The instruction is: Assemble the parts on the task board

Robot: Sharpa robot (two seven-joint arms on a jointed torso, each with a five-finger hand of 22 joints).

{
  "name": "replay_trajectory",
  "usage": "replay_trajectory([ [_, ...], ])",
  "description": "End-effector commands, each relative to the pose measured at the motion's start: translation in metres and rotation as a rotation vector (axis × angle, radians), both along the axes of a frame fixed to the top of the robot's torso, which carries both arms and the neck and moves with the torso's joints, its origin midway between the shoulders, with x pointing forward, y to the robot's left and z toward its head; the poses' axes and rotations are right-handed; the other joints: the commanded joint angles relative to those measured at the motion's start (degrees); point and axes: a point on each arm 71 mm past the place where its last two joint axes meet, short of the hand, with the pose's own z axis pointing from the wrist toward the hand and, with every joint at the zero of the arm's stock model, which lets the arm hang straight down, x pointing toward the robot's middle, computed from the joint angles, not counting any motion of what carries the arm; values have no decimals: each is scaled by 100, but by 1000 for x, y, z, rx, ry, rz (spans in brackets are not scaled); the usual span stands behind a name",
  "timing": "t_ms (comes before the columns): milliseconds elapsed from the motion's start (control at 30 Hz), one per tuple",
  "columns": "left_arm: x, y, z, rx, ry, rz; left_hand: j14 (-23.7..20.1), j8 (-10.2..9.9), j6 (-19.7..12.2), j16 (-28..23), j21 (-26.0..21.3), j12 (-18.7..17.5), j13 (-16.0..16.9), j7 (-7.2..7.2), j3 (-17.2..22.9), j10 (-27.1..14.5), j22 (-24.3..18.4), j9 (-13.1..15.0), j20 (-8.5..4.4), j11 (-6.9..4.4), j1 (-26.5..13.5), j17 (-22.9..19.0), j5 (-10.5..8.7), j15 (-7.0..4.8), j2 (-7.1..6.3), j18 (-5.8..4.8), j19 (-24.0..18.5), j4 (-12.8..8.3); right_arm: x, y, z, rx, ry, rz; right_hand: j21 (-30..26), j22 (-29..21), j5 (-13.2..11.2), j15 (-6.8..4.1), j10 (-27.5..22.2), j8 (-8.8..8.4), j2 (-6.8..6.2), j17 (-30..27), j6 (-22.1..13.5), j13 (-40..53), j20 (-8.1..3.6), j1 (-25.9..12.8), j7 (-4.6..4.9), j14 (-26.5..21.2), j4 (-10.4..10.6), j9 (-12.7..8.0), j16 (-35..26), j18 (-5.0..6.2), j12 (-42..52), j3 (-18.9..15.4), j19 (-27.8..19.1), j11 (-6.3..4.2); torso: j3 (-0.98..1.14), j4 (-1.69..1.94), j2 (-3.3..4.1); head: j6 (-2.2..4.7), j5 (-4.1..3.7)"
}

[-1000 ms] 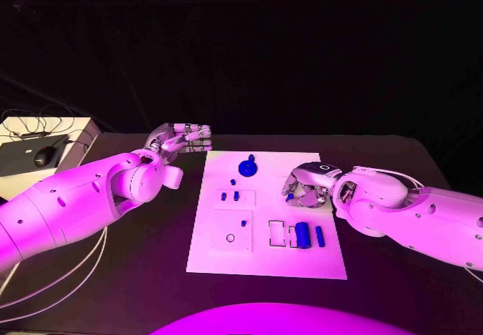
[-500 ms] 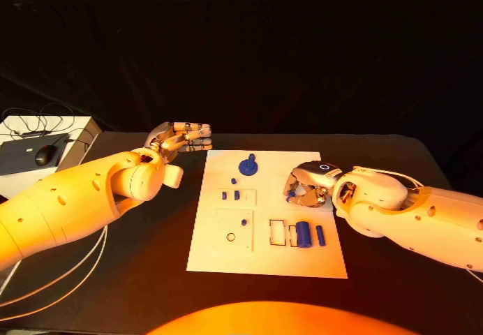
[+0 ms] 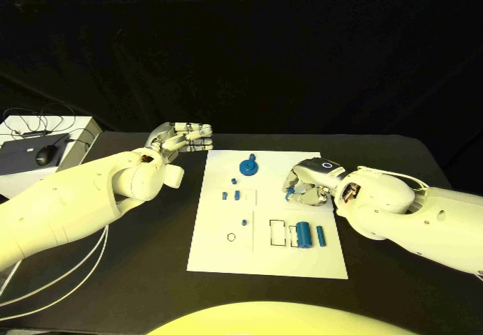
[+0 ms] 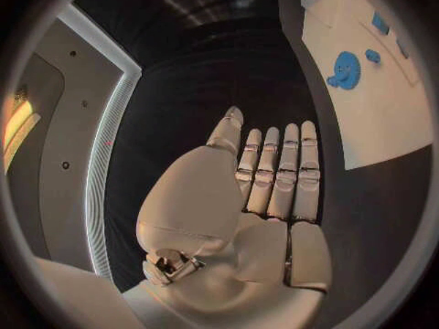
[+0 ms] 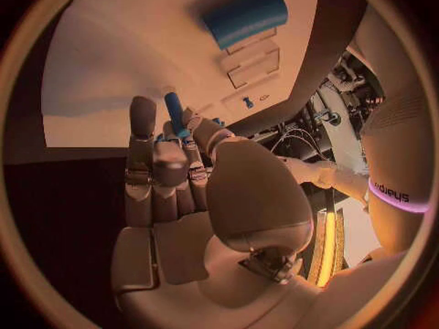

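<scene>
I'm seeing the small blue peg (image 5: 174, 112) pinched in my right hand (image 3: 307, 183) over the white task board's (image 3: 302, 265) right edge. My left hand (image 3: 183, 137) is hovering flat, fingers straight, holding nothing, near the board's far left corner.

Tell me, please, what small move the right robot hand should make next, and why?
Probably carry the small blue peg down toward an open slot on the task board: the right robot hand pinches it above the board, not yet seated.
</scene>
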Motion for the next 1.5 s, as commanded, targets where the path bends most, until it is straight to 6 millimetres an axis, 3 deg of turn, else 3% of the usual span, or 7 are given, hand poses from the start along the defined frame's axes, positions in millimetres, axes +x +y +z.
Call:
replay_trajectory([
  [33, 0, -3, 1, -14, -6, -19, -8, -5, 37, -16, 14, -10, -7, 16, -13, 41, -7, -6, 14, 5, -28, 2, -24, 5, 23, -4, 14, 32, -1, 3, 14, 31, -64, 12, -28, 12, -26, -28, 573, 0, 227, 14, 48, 28, -36, 189, 4, -9, -12, -5, -4, 46, 23, -32, -17, -276, 0, 0, -4, -6, 6],
  [300, 1, -5, 0, -16, -5, -21, -14, -5, 30, -15, 14, -10, -7, 18, -11, 35, -7, -6, 15, 6, -22, 2, -24, 7, 22, -3, 10, 39, -11, 21, 34, 62, -91, 69, -61, 72, -24, -28, 576, 0, 221, 77, 57, 28, -37, 200, 4, 1, -15, -5, -28, 47, 22, -32, -8, -275, 0, -1, -2, 3, 53],
  [567, 2, -8, -1, -22, -9, -24, -12, -6, 29, -15, 16, -10, -7, 19, -10, 35, -7, -6, 15, 7, -18, 3, -24, 6, 20, -2, 13, 39, -29, 64, 36, 99, -88, 166, -77, 90, -23, -24, 557, -3, 227, 79, 47, 26, -35, 200, 13, 3, -18, -7, -45, 49, 19, -21, -7, -267, -2, -5, 0, 30, 124],
  [867, 4, -13, -2, -26, -13, -23, -4, -4, 35, -15, 16, -8, -7, 14, -5, 47, -6, -5, 14, 3, -12, 4, -24, 3, 24, -1, 17, 38, -50, 107, 18, 142, -54, 242, -93, 115, -22, -20, 556, -3, 224, 64, 50, 27, -31, 198, 26, 8, -47, -6, -73, 57, 19, -4, -1, -262, -11, 11, 0, -11, 268],
  [1000, 5, -17, -3, -29, -12, -27, -4, -4, 35, -15, 16, -8, -7, 14, -5, 47, -6, -5, 14, 3, -12, 4, -24, 3, 24, -1, 17, 38, -59, 122, 6, 156, -24, 266, -112, 142, -19, -16, 544, -3, 234, 56, 48, 28, -26, 182, 30, 17, -75, -6, -89, 65, 23, 7, 2, -257, -11, 13, 0, -70, 370],
  [1333, 5, -21, -3, -34, -12, -34, -4, -4, 35, -15, 16, -8, -7, 14, -5, 47, -6, -5, 14, 3, -12, 4, -24, 3, 24, -1, 17, 38, -67, 131, -22, 139, 28, 275, -124, 163, -18, -17, 546, -3, 238, 48, 51, 27, -23, 178, 31, 15, -100, -6, -100, 69, 19, 16, 6, -257, -7, 4, 4, -151, 461],
  [1500, 5, -19, -2, -32, -12, -32, -4, -4, 35, -15, 16, -8, -7, 14, -5, 47, -6, -5, 14, 3, -12, 4, -24, 3, 24, -1, 17, 38, -68, 130, -30, 132, 36, 271, -129, 171, -17, -15, 548, -3, 239, 38, 52, 27, -22, 173, 33, 13, -107, -6, -108, 70, 20, 18, 7, -256, -2, 10, 5, -189, 464],
])
